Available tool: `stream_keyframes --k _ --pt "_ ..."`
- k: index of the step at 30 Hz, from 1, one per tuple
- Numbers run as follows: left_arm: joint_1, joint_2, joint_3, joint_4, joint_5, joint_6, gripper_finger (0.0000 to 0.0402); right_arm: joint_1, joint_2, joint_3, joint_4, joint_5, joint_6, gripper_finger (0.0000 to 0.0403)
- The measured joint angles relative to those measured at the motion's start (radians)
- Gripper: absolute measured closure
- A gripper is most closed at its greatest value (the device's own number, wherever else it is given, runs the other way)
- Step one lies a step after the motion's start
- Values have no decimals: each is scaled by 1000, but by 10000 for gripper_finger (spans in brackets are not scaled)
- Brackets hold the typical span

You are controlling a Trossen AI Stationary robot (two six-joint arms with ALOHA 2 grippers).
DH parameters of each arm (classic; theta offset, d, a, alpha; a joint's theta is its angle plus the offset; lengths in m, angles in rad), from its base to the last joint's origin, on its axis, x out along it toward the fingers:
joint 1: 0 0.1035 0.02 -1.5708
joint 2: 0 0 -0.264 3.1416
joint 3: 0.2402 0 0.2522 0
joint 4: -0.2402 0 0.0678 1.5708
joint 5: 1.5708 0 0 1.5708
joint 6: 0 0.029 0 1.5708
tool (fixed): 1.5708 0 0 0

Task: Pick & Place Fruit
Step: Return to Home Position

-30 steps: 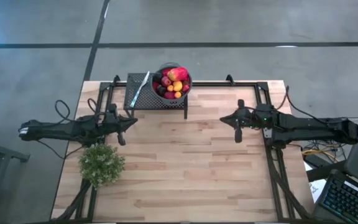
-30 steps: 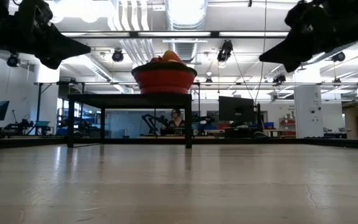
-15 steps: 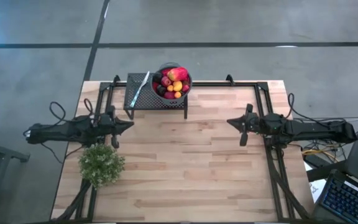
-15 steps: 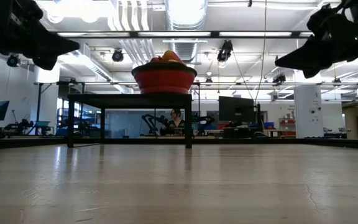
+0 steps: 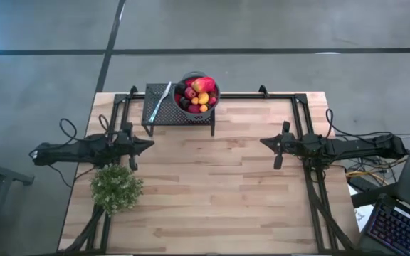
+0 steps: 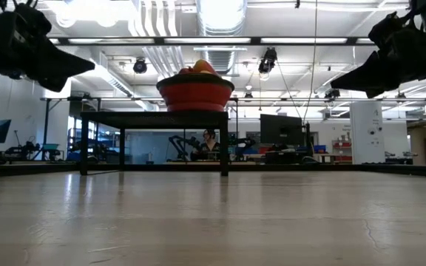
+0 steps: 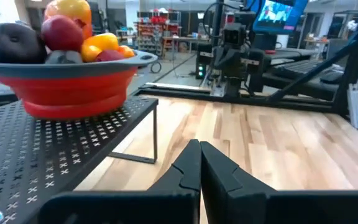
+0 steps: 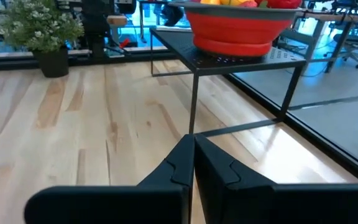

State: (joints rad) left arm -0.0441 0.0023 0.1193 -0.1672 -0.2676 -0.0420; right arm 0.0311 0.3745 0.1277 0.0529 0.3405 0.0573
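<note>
**Fruit in the bowl on the shelf, both arms out at the bench sides**

High view: you have the fruit (image 5: 196,94) heaped in the bowl (image 5: 188,75) on the black shelf (image 5: 180,115), at the upper centre of the bench (image 5: 219,199). The knife (image 5: 160,99) lies on the shelf just left of the bowl. The left arm (image 5: 84,149) reaches in from the left edge, just above the plant (image 5: 116,187). The right arm (image 5: 347,147) reaches in from the right edge. Both tips point inward, well apart from the fruit, with wide bare wood between them.

Low view: the bowl's red wall (image 6: 195,94) stands at centre on the shelf. The arms hang in the upper corners, above the bench top.

Left wrist view: your left jaws are clenched, fingers (image 7: 188,171) touching and grasping nothing. The fruit (image 7: 48,31) sits well beyond them.

Right wrist view: your right jaws are clenched too, fingers (image 8: 179,168) together on nothing. The bowl (image 8: 241,28) stands well ahead.
</note>
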Motion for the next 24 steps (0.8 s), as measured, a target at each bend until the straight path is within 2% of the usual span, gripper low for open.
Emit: stream_keyframes --k 7,17,24 --pt "0 -1 -51 48 -11 -5 401 6 -7 -12 -32 -24 14 394" --pt "0 -1 -55 43 25 0 397 6 -9 -51 -56 -34 18 394" --pt "0 -1 -55 39 33 -12 393 6 -83 -104 -28 -34 -14 394"
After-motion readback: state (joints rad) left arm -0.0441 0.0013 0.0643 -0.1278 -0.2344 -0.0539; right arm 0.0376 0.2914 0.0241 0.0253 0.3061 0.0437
